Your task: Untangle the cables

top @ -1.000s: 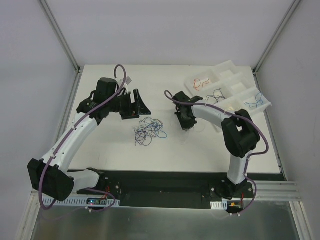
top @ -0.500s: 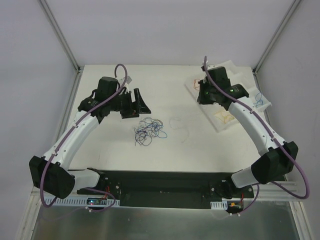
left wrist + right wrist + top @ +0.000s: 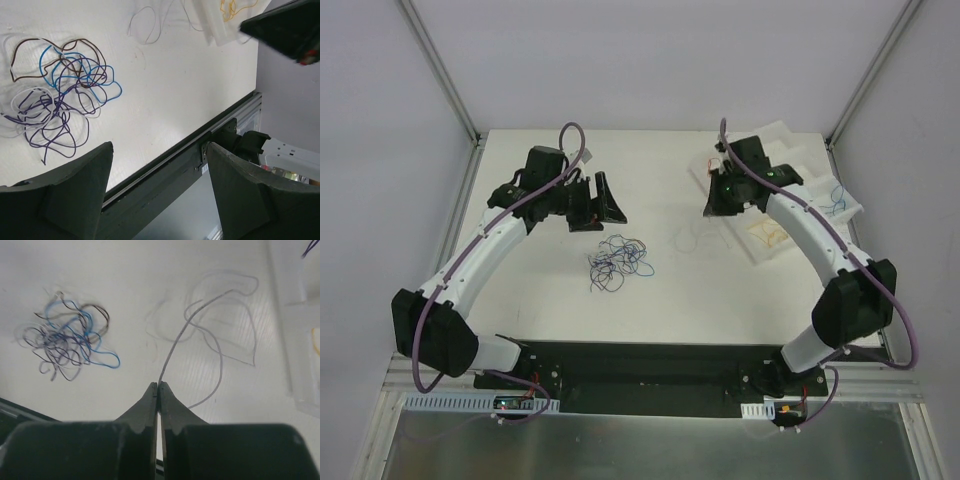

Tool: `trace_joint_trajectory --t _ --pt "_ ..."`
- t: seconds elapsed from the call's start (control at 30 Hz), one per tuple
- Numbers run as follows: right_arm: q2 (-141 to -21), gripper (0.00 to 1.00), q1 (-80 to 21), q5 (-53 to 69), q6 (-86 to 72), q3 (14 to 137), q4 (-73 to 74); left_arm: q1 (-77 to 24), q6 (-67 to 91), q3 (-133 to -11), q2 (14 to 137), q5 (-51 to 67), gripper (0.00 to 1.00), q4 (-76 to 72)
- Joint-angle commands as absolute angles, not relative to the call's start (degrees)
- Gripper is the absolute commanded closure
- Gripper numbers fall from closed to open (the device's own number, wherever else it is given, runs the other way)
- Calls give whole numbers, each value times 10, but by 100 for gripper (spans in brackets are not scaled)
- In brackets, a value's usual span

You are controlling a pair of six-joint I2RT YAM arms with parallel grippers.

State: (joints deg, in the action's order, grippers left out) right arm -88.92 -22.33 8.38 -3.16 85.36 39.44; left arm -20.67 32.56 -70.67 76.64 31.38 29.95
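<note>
Most of the cables (image 3: 617,262) lay in one knotted heap of blue, purple, brown and white loops on the table (image 3: 540,300), closest to the arm bases. That heap looked just as it had a second before. Just beyond it, one pale wire (image 3: 172,351) stretched clear of the heap, its end pinched in the right gripper (image 3: 158,386), whose fingers were pressed fully together on it. The rest of the wire trailed in loose curves over the white surface.

A second earlier this arm had been low over the table's middle beside the heap. It had since risen beside the near-left corner of the sorting tray (image 3: 798,150), drawing the wire with it. So one strand seemed freed from the tangle and probably bound for a compartment, though not yet dropped in.

The left gripper (image 3: 597,204) hung beyond the heap's left side, fingers spread wide and holding nothing, shifted only slightly rightward. Farthest back, the tray already held a yellow wire (image 3: 767,232) and a blue one (image 3: 834,200) in separate compartments.
</note>
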Motion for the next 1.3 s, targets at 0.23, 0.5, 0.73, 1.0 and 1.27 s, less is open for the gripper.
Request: trace_joint_trajectory --t 0.23,0.5,0.73,1.0,1.27 --pt "-1000 86 -242 78 -4 793 419 -212 307 -780 825 378 26 301" --pt "-1055 45 -257 51 2 829 410 -214 306 -773 806 376 26 301" --pt "-1088 24 -265 63 -52 851 400 -214 326 -733 775 360 26 302" --pt "-1092 9 -277 67 -62 835 345 -214 335 -701 722 336 25 303" --pt "-1142 8 -307 16 -53 889 341 -217 350 -679 693 325 25 303"
